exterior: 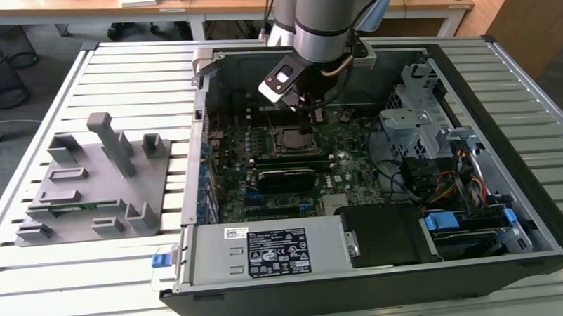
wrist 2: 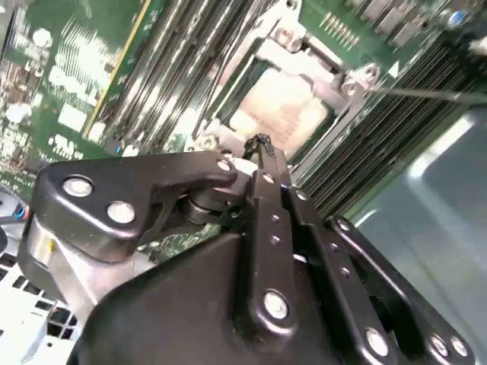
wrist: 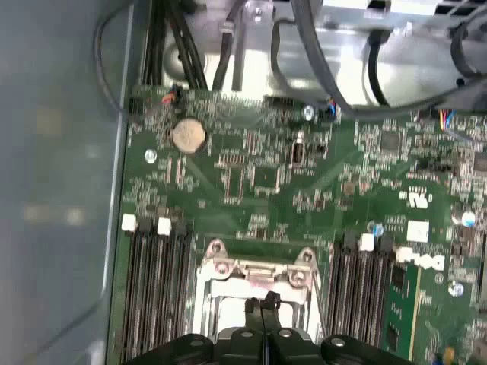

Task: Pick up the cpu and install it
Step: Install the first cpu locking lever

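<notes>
In the second wrist view the socket (wrist 2: 283,105) is blurred, so you cannot tell whether the pale square inside its frame is the cpu or bare contacts. In the first wrist view the picture's edge cuts the socket (wrist: 237,289) off, and the pincer (wrist: 263,304) with its black links covers its middle. In the exterior view the socket (exterior: 293,138) is too small for you to read what sits in it, the arm (exterior: 324,23) is cut off by the picture's edge, but the pockets of the grey tray (exterior: 105,189) are plain to see.
</notes>
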Motion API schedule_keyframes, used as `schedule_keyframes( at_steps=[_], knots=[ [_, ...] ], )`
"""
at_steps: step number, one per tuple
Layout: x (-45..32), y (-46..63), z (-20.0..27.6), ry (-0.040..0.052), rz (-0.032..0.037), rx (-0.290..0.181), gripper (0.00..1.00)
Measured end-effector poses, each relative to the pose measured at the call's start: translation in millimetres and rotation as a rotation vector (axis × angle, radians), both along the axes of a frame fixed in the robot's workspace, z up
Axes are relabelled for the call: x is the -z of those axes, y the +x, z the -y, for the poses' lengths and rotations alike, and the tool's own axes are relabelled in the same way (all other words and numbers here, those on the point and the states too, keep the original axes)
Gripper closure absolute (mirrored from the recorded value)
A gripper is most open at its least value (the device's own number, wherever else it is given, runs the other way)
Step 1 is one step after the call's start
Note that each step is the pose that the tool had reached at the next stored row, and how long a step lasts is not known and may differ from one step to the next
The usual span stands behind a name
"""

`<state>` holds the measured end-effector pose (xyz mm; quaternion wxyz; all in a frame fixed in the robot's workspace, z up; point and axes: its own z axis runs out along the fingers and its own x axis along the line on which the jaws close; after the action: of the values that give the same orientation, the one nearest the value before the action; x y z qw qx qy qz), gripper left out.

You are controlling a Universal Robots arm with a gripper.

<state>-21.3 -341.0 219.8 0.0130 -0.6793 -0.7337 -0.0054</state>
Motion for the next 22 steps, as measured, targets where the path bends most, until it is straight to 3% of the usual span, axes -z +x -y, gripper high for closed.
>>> schedule_keyframes(
  at_steps=[3, 9, 22],
  knots=[
    [0.0, -13.4, 0.0, -0.0002, -0.0011, 0.000, 0.89],
    [0.0, -14.8, 0.0, -0.0002, -0.0012, 0.000, 0.89],
    [-12.7, -14.9, 0.0, -0.0001, -0.0008, 0.000, 0.89]
  ],
)
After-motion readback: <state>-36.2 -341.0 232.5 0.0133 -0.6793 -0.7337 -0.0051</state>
